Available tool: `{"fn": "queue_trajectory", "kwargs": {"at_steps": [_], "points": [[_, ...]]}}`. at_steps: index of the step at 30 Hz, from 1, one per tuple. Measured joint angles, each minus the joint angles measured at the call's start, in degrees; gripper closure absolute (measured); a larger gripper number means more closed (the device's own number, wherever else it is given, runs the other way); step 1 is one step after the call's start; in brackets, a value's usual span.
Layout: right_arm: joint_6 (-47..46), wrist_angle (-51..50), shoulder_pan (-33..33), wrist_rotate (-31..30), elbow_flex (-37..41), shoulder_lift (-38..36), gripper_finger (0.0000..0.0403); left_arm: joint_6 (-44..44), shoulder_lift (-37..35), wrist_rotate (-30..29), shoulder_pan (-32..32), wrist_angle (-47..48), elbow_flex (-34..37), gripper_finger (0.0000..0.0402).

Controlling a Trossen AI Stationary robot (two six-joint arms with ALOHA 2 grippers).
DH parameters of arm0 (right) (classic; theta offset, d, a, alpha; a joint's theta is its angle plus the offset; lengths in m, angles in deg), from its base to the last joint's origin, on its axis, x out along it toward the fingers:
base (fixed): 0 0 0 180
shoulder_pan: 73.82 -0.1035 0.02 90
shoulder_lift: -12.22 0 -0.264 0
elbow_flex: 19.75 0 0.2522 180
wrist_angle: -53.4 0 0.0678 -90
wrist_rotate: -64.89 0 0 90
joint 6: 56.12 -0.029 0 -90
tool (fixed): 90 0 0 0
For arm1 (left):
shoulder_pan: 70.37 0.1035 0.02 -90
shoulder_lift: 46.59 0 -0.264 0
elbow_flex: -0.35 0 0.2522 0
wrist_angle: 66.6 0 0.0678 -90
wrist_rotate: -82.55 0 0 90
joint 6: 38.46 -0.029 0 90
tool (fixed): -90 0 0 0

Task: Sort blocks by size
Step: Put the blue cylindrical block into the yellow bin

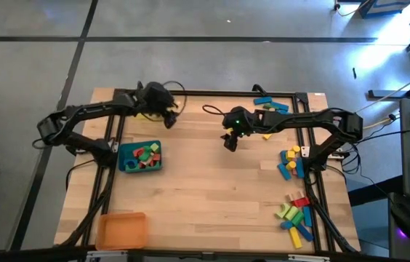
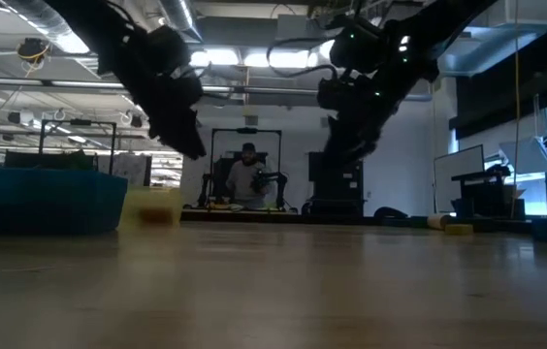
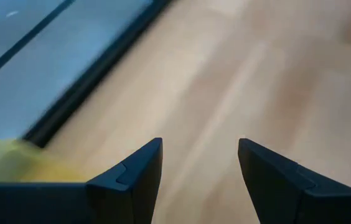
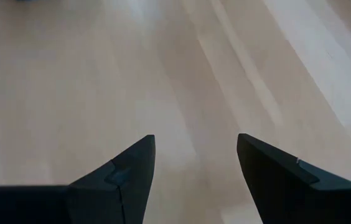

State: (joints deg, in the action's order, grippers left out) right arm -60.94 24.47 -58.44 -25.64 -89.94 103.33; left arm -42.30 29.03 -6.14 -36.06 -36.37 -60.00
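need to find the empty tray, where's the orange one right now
In the high view the orange tray sits at the table's near-left corner, below the blue tray of blocks, far from both grippers.

1. You are looking at a robotics lab: a pale wooden worktop [image 1: 212, 189] stands on a bare grey concrete floor [image 1: 190, 58].
2. Behind it you see bright ceiling strip lights [image 2: 244, 58], a seated person [image 2: 248, 179] at another dark robot rig [image 2: 273, 181], and desk monitors [image 2: 460, 167].
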Motion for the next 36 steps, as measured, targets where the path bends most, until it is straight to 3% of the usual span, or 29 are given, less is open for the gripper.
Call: {"fn": "queue_trajectory", "kwargs": {"at_steps": [6,10,19,25,36], "points": [[-1.77,-14.34,0.02,-13.79,0.00,-5.40,0.0174,-0.57,0.02,0.16,-9.11,-4.72,2.57,0.0206],[-8.85,-24.95,0.54,-20.07,-0.02,-9.19,0.0174,1.68,0.02,0.09,-13.96,-10.35,6.41,0.0206],[-25.45,-45.22,5.79,-20.37,-0.02,-9.88,0.0174,6.72,0.07,0.03,-22.27,-23.03,14.46,0.0206],[-32.11,-45.49,12.61,-20.81,-0.02,-9.55,0.0174,6.81,0.09,-0.01,-24.23,-24.64,14.47,0.0206],[-28.02,-38.16,23.26,-21.10,0.02,-9.09,0.0174,5.56,0.09,-0.08,-24.60,-25.53,14.45,0.0206]]}}
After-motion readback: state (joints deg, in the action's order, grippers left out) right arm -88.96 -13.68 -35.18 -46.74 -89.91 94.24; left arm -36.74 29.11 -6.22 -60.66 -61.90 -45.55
